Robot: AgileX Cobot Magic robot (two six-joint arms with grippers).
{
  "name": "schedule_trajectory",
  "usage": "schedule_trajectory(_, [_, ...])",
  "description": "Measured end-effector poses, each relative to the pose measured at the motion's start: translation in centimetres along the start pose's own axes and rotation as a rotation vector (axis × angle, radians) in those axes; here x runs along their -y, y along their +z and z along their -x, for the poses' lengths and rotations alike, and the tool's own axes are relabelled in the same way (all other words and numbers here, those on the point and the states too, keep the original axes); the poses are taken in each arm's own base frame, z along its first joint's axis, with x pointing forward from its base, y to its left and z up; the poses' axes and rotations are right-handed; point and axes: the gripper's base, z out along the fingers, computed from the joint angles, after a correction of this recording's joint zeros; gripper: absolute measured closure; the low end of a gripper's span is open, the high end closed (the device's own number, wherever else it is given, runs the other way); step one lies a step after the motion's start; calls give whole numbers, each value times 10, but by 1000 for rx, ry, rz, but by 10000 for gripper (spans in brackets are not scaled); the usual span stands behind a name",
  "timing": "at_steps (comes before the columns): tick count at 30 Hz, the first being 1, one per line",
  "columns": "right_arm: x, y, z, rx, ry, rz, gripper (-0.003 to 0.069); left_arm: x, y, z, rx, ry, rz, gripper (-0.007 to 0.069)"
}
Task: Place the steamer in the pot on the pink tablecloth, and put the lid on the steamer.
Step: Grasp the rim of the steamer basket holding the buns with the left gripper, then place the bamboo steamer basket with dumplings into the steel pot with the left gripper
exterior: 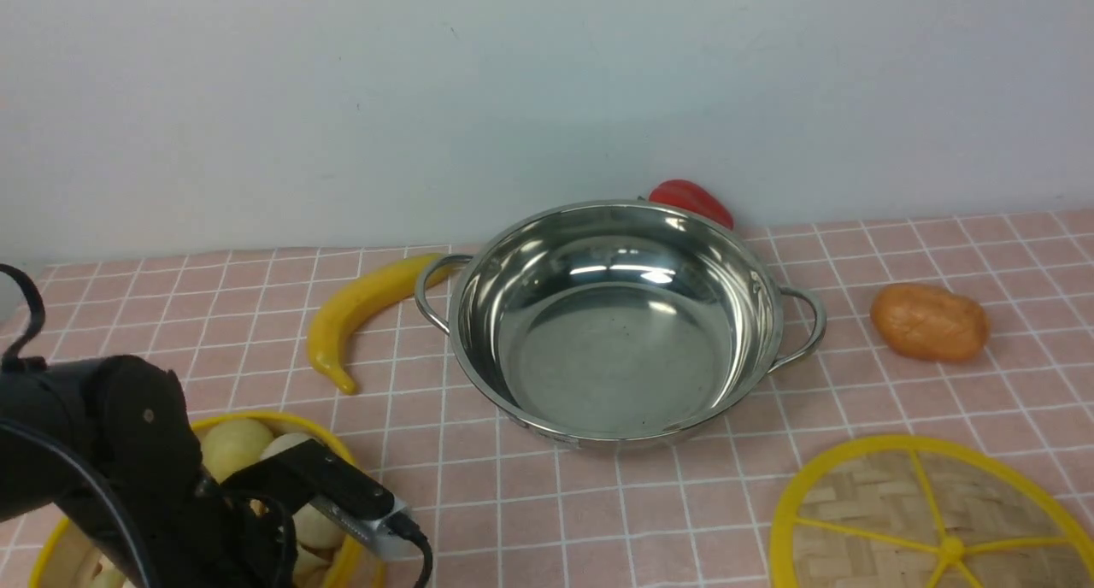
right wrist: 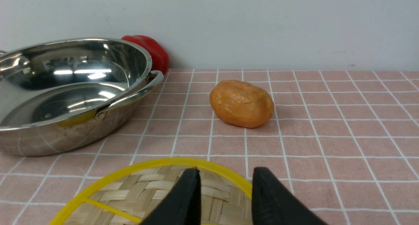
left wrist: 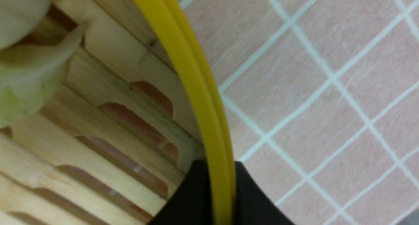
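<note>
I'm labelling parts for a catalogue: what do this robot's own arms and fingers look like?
The left arm is matte black with rounded joints, a black cable looping up, another running along it, and a small black-and-silver module with its own black cable plugged in. The right arm's body is out of frame; its fingers are black and narrow, as are the left arm's.

From here I see the steel pot (exterior: 615, 357), shiny, two-handled, empty and upright on the pink white-gridded tablecloth (exterior: 530, 520). Left of the pot and nearer me sits the yellow-rimmed bamboo steamer (exterior: 344, 451), loaded; right and nearer, the woven, yellow-spoked lid (exterior: 889, 494) lies flat.
</note>
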Motion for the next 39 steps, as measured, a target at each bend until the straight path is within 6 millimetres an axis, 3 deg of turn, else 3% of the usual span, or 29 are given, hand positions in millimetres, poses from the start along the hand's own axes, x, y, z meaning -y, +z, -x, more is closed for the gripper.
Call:
schedule_trajectory(1, [0,0,0,0,0,0,416,-2,-17,1,4,4,52,596])
schedule_trajectory(3, [0,0,0,0,0,0,416,-2,-28,2,12,-11,75,595])
schedule_trajectory(5, [0,0,0,0,0,0,416,0,-60,3,30,-31,120,595])
schedule_trajectory(11, [0,0,0,0,0,0,416,5,-125,24,195,81,206,595])
schedule_trajectory(15, [0,0,0,0,0,0,416,16,-151,48,256,218,251,595])
schedule_trajectory(17, [0,0,0,0,0,0,416,21,-155,56,262,265,263,595])
schedule_trajectory(18, [0,0,0,0,0,0,416,32,-159,71,261,365,286,595])
schedule_trajectory(24, [0,0,0,0,-1,0,416,65,-150,113,207,661,350,595])
schedule_trajectory(28, [0,0,0,0,-4,0,416,87,-127,146,156,877,403,595])
schedule_trajectory(34, [0,0,0,0,-4,0,416,93,-99,173,144,1021,411,595])
schedule_trajectory(39, [0,0,0,0,-4,0,416,91,-85,184,132,1072,413,595])
